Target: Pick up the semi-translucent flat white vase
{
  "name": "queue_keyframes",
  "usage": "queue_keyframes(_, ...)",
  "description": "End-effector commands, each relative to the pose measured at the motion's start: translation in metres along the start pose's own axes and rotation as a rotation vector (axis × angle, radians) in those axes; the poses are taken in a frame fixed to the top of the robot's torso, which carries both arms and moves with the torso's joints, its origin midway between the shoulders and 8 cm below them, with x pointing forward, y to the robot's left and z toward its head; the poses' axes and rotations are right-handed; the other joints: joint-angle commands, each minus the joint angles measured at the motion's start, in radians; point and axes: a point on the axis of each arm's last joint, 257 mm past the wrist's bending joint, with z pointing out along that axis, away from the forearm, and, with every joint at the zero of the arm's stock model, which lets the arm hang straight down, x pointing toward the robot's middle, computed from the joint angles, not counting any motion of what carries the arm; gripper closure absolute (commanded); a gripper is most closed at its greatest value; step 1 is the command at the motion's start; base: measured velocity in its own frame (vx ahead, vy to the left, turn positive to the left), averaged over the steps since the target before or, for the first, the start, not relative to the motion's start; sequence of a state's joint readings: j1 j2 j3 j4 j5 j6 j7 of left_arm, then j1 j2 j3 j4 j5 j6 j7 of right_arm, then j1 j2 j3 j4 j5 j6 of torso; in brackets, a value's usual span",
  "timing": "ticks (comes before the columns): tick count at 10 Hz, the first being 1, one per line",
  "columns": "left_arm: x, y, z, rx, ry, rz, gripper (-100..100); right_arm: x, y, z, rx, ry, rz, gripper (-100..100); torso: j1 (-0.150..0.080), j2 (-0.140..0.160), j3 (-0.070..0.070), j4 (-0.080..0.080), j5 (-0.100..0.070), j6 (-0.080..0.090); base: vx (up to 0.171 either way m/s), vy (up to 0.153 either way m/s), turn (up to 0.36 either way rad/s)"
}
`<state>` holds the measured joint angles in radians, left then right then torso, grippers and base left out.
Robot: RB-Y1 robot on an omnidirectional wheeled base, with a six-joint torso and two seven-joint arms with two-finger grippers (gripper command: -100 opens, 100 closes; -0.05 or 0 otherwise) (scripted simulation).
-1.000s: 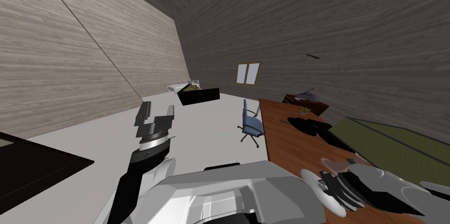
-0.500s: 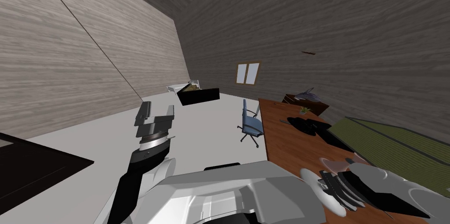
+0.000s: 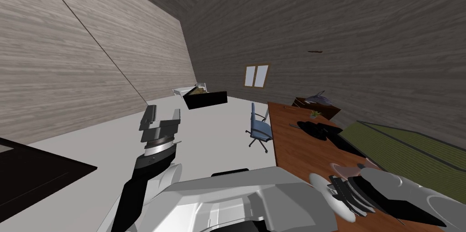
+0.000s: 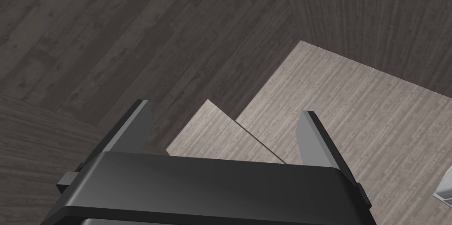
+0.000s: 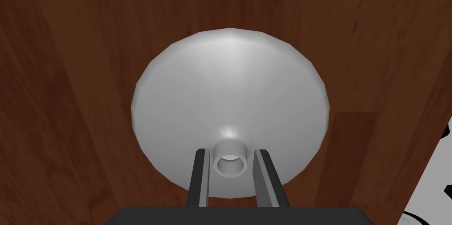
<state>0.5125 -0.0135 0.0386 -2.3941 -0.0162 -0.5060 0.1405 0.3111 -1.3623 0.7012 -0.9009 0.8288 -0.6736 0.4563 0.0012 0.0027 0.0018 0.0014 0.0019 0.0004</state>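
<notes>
The vase (image 5: pixel 229 103) is a flat, pale white disc with a short tubular neck, seen from above over the brown wooden desk (image 5: pixel 66 81). My right gripper (image 5: pixel 229 178) is shut on that neck, one finger pressing each side. In the head view the vase (image 3: pixel 318 184) and the right gripper (image 3: pixel 341 190) sit at the near end of the desk (image 3: pixel 300 152), low on the right. My left gripper (image 3: pixel 159 116) is raised off to the left of the desk, over the floor. Its fingers (image 4: pixel 137 125) stand open with nothing between them.
A blue office chair (image 3: pixel 260 127) stands by the desk's left side. Dark objects (image 3: pixel 314 129) and a small plant (image 3: pixel 315 114) lie farther along the desk. A green surface (image 3: pixel 400 152) borders it on the right. A dark cabinet (image 3: pixel 36 170) sits at the near left.
My right hand and the vase have shifted very slightly left in the head view. The left arm has not moved.
</notes>
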Motion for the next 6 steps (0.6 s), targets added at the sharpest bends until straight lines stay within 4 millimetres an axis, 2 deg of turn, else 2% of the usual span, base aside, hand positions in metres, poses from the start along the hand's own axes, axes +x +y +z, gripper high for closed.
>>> queue_keyframes(1, 0.000, 0.000, 0.000, 0.000, 0.000, 0.000, 0, 0.003, -0.003, -0.007, 0.013, 0.015, 0.001, 100, 0.000, 0.000, 0.000, 0.000, 0.000, 0.000, 0.000, -0.009, 0.008)
queue_keyframes(2, 0.000, 0.000, 0.000, 0.000, 0.000, 0.000, 0, -0.008, 0.000, -0.004, 0.004, -0.006, -0.011, 100, 0.000, 0.000, 0.000, 0.000, 0.001, 0.000, -0.002, -0.014, -0.008)
queue_keyframes(3, 0.000, 0.000, 0.000, 0.000, 0.000, 0.000, 0, -0.004, -0.004, -0.011, 0.019, 0.012, -0.010, 100, 0.000, 0.000, 0.000, 0.000, 0.000, 0.000, -0.001, -0.015, 0.012)
queue_keyframes(4, 0.000, 0.000, 0.000, 0.000, 0.000, 0.000, 0, -0.014, -0.001, -0.008, 0.011, -0.007, -0.021, 100, 0.000, 0.000, 0.000, 0.000, 0.001, 0.000, -0.003, -0.018, -0.003)
queue_keyframes(5, 0.000, 0.000, 0.000, 0.000, 0.000, 0.000, 0, -0.009, -0.002, -0.008, 0.012, 0.000, -0.016, 100, 0.000, 0.000, 0.000, 0.000, 0.001, 0.000, -0.001, -0.005, 0.005)
queue_keyframes(6, 0.000, 0.000, 0.000, 0.000, 0.000, 0.000, 0, -0.011, -0.003, -0.008, 0.013, -0.001, -0.016, 0, 0.001, 0.000, 0.000, 0.000, 0.001, 0.000, 0.000, 0.000, 0.000)
